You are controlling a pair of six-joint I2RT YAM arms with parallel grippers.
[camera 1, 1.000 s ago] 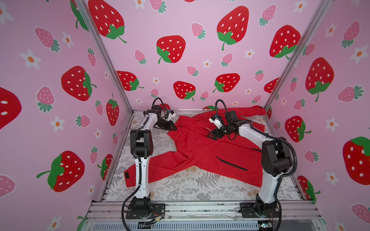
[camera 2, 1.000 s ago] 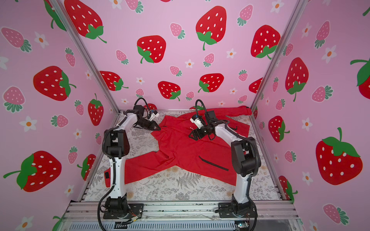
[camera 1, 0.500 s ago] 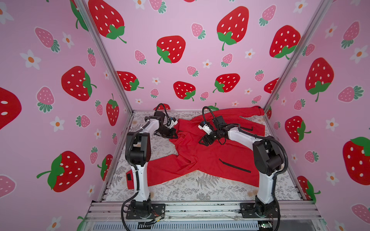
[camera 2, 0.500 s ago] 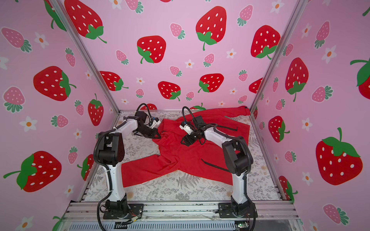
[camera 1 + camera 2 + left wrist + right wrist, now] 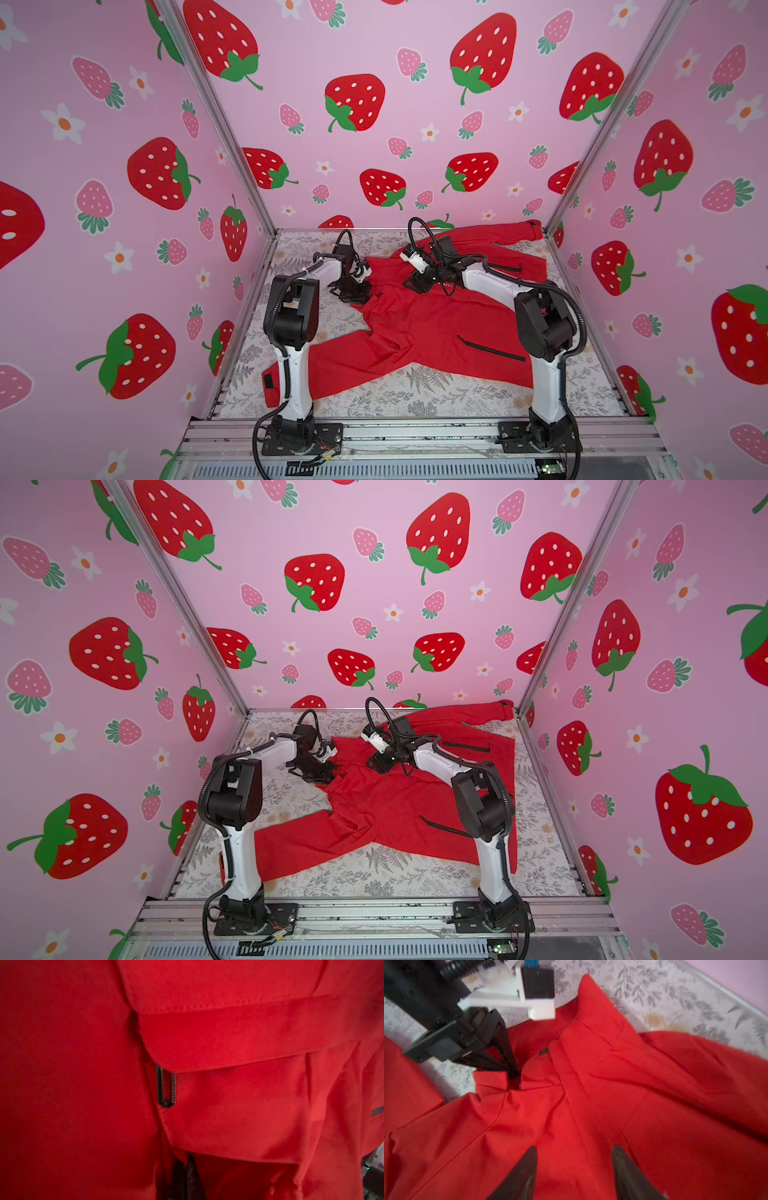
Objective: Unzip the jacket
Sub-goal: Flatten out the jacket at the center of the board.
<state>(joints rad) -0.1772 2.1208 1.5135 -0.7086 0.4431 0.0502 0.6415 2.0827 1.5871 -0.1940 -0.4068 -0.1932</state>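
Jacket lies spread front-up on the fern-print table cover. Its body is mid-table, w/ one sleeve running twd the near L corner past the L arm's base and the other along the back wall twd the far R corner. L gripper is clenched on the collar edge: both fingers are pressed together w/ a fold of red fabric pinched at the tips, and the collar is lifted a bit there. In both top views I see that L gripper at the jacket's far L side. R gripper is over the chest near the collar, fingers spread apart w/ nothing clamped btwn them; can't tell if the tips touch cloth. A small dark zip pull shows at the collar base beside the L gripper's tips. L wrist cam has the zip pull close up, half under a red flap. A black pocket zip slants across the near R part.
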